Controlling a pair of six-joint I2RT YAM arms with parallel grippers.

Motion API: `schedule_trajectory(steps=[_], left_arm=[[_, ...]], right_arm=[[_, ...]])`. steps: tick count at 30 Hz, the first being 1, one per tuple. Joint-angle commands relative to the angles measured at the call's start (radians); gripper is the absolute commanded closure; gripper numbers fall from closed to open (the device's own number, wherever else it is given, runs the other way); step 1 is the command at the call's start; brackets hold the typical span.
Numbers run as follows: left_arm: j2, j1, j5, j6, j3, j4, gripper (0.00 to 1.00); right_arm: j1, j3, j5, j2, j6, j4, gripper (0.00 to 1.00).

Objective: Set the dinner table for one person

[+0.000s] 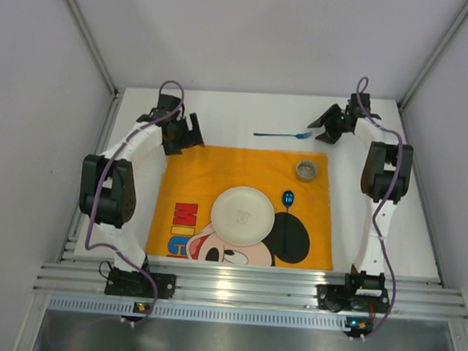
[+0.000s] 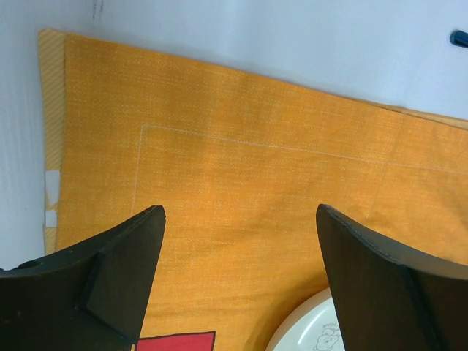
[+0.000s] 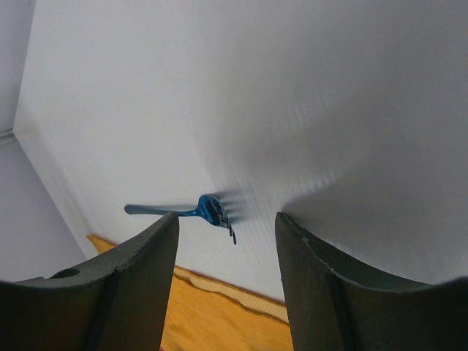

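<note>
Dark fingers [image 2: 110, 285] of the left tool [image 2: 240, 213] are filling the bottom of its wrist view, standing spread wide with nothing between them and hanging above the far left part of an orange cartoon-mouse placemat [image 2: 241, 168]. Over at the far right, the right tool [image 3: 227, 218] is likewise gaping open and gripping nothing, pointing toward a blue fork [image 3: 208, 208] that is lying on bare white surface just beyond the placemat's far edge. Beneath everything the counter [image 1: 246, 110] is stretching out as a large plain white matte rectangle, carrying the placemat at its middle and ending at the near side in a ribbed aluminium rail [image 1: 250, 287] where both arm bases are sitting. On the placemat a round white plate [image 1: 243, 215] is resting near the centre, and a small round container [image 1: 307, 170] is standing near the far right corner. Pale grey walls [image 1: 33, 65] are closing in the counter on three sides.
</note>
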Motion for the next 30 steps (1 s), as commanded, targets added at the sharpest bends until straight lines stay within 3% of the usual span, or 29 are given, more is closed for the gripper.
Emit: schedule_trajectory(steps=[1, 9, 12, 21, 30], left_arm=[[0.011, 0.005, 0.003, 0.008, 0.045, -0.004, 0.11], [0.01, 0.007, -0.006, 0.01, 0.047, -0.007, 0.11], [0.007, 0.008, -0.005, 0.01, 0.045, -0.01, 0.11], [-0.024, 0.017, -0.017, 0.024, 0.044, -0.031, 0.11], [-0.079, 0.021, -0.028, 0.044, 0.042, -0.037, 0.11]], right_arm=[[0.017, 0.059, 0.024, 0.042, -0.007, -0.003, 0.45], [0.069, 0.082, 0.035, 0.07, -0.01, -0.007, 0.53], [0.071, 0.088, 0.036, 0.079, -0.014, -0.01, 0.61], [0.068, 0.111, 0.056, 0.095, -0.048, -0.021, 1.0], [0.096, 0.138, 0.03, -0.017, -0.118, -0.026, 1.0]])
